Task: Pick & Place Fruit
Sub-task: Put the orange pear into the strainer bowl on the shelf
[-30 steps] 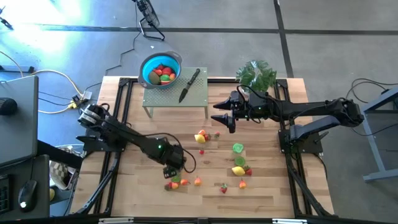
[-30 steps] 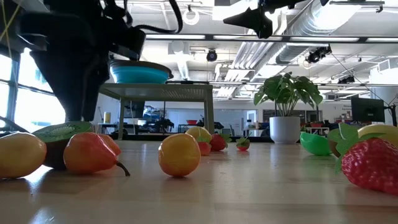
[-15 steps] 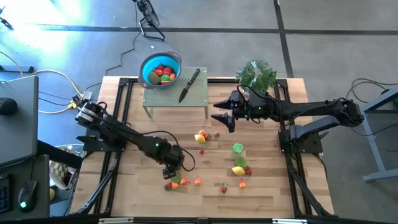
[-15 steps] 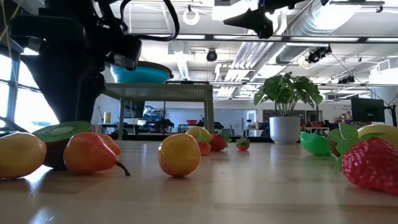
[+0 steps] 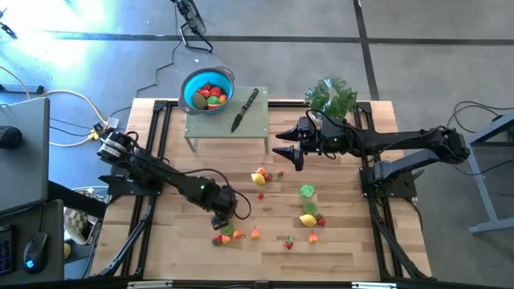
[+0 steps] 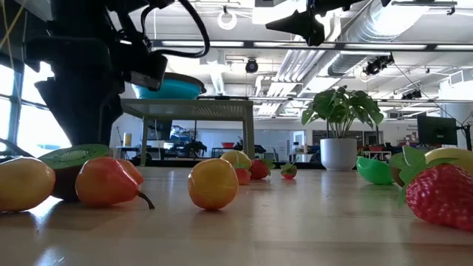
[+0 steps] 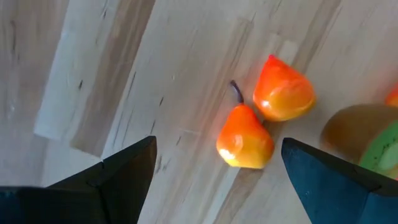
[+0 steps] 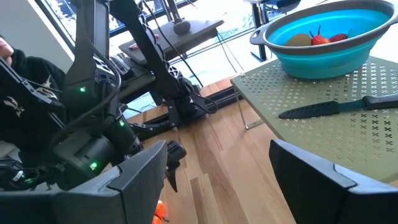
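The left gripper point(image 5: 222, 222) hangs low over the near-left part of the table point(image 5: 345, 249), fingers spread wide and empty, as the left wrist view shows: both dark fingers point(image 7: 118, 171) frame bare wood with an orange pear-shaped fruit point(image 7: 245, 137) between and just beyond them. Touching that pear is a second red-orange piece point(image 7: 283, 96), and a halved kiwi point(image 7: 367, 137) lies just to one side. The wide spread fits a top-down approach onto the pear, which lies on its side with its stem pointing sideways along the table; it looks like the piece being lined up, though that is my reading.

From above, this cluster point(image 5: 229, 234) sits at the near-left edge of the scattered fruit, right under the left gripper. More pieces lie farther right: a yellow-and-red pair point(image 5: 259, 176) near the middle, a green piece point(image 5: 307, 191), a lemon with a strawberry point(image 5: 308, 218), and small red bits near the front.

The blue bowl point(image 5: 191, 84) stands at the far left end of a small green perforated stand point(image 5: 257, 124), already holding several fruit, so it appears to be the goal. A black-handled knife point(image 5: 244, 110) lies on the stand beside it.

The right gripper point(image 5: 283, 144) waits raised just right of the stand, fingers parted and holding nothing, near the potted plant point(image 5: 331, 95)
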{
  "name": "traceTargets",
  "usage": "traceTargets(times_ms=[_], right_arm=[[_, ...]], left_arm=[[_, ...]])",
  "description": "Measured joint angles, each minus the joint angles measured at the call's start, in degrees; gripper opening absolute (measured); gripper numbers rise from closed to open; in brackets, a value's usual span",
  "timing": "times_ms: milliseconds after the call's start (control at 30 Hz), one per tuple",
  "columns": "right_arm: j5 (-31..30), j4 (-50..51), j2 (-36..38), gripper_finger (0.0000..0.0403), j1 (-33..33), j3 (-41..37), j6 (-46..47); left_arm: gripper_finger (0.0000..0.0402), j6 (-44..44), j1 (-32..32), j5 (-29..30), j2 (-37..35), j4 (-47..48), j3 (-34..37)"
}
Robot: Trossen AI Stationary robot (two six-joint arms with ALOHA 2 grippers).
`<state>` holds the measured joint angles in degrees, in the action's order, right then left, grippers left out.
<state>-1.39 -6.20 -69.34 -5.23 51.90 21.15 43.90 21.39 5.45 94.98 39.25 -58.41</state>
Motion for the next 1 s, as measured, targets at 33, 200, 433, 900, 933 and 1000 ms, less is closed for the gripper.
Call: traceTargets(times_ms=[33,200,433,900,933,1000], right_arm=[[0.0,0.0,0.0,0.0276,0.0,0.0,0.0],[0.0,0.0,0.0,0.0276,0.0,0.0,0.0],[0.0,0.0,0.0,0.0276,0.0,0.0,0.0],[0.1,0.0,0.0,0.0276,0.0,0.0,0.0],[0.0,0.0,0.0,0.0276,0.0,0.0,0.0],[0.0,0.0,0.0,0.0276,0.0,0.0,0.0]], left_arm=[[0.0335,0.5,0.0,-0.1,0.0,-0.9,0.5],[0.0335,1.4,0.0,-0.5,0.0,-4.6,1.5],[0.0335,1.5,0.0,-0.4,0.0,-5.3,1.7],[0.0335,6.0,0.0,-0.3,0.0,-6.5,4.5],[0.0334,6.0,0.0,-0.3,0.0,-6.5,4.5],[0.0324,6.0,0.0,-0.4,0.0,-6.5,4.5]])
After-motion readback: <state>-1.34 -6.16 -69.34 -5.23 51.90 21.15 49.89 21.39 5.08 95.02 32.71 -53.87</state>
